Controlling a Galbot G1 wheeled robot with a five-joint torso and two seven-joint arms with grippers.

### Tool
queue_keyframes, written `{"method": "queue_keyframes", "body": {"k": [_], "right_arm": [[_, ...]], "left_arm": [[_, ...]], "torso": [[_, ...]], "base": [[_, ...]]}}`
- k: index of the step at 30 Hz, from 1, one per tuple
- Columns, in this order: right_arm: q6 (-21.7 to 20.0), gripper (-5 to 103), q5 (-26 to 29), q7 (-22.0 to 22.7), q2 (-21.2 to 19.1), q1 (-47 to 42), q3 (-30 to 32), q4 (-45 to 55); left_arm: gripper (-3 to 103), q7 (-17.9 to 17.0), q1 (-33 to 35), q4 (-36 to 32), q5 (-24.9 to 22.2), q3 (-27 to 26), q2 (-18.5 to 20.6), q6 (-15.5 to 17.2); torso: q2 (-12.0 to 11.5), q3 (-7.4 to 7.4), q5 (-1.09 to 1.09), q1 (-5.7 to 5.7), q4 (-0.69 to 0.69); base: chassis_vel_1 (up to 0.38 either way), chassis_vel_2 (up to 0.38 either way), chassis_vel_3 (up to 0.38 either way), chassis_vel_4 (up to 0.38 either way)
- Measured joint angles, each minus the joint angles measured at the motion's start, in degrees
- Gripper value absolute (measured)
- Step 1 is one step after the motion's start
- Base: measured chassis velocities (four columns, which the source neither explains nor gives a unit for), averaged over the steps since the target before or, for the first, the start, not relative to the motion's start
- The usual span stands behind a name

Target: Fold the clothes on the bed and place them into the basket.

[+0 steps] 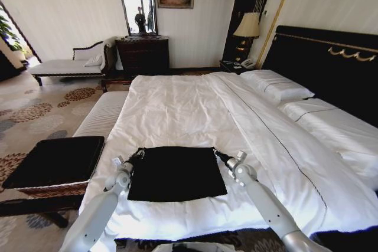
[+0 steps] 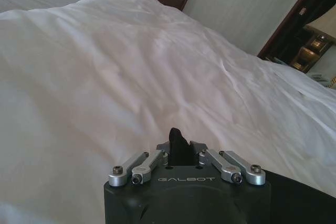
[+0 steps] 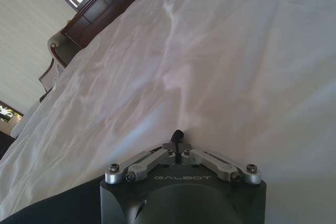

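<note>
The clothes, one black T-shirt (image 1: 176,172), lie as a flat rectangle on the near part of the bed (image 1: 177,104). My left gripper (image 1: 139,154) sits at the shirt's far left corner. In the left wrist view my left gripper (image 2: 178,153) is closing, with a tuft of black cloth (image 2: 176,141) between its fingers. At the far right corner, my right gripper (image 1: 220,156) is shut. The right wrist view has that gripper (image 3: 177,148) with a small nub of black fabric (image 3: 178,134) in it. The basket (image 1: 48,189), brown wicker with a black top, stands on the bench left of the bed.
The pale striped bench (image 1: 103,116) runs along the bed's left side beyond the basket. Pillows (image 1: 274,85) and the black headboard (image 1: 331,66) are at the right. A dark dresser (image 1: 143,54) and a chaise (image 1: 74,63) stand by the far wall.
</note>
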Motion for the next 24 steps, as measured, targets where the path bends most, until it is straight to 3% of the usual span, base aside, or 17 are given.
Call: {"method": "queue_keyframes", "body": {"k": [2,4,7,17,24], "right_arm": [[0.1,1,-0.1,0.0,-0.1,-0.1,0.0,0.1],[0.1,1,-0.1,0.0,-0.1,-0.1,0.0,0.1],[0.1,1,-0.1,0.0,-0.2,-0.1,0.0,0.2],[0.1,1,0.4,1.3,-2.3,-1.2,1.0,5.0],[4.2,1,-1.9,5.6,-5.2,-3.0,2.4,16.2]], "left_arm": [[11,0.0,-0.1,0.1,-0.1,0.0,0.0,-0.1],[11,0.0,-0.1,0.1,-0.1,0.0,0.0,-0.2],[1,0.0,-0.2,0.1,-0.1,0.0,0.1,-0.3],[0,-1.0,1.5,-5.2,-0.6,-1.3,1.3,-1.1],[0,-1.9,3.4,-16.0,-2.1,-3.7,4.8,-3.0]], "torso": [[0.0,0.00,0.00,0.00,0.00],[0.0,0.00,0.00,0.00,0.00],[0.0,0.00,0.00,0.00,0.00],[0.0,0.00,0.00,0.00,0.01],[0.0,0.00,0.00,0.00,0.00]], "base": [[0.000,0.000,0.000,0.000],[0.000,0.000,0.000,0.000],[0.000,0.000,0.000,0.000],[0.000,0.000,0.000,0.000],[0.000,0.000,0.000,0.000]]}}
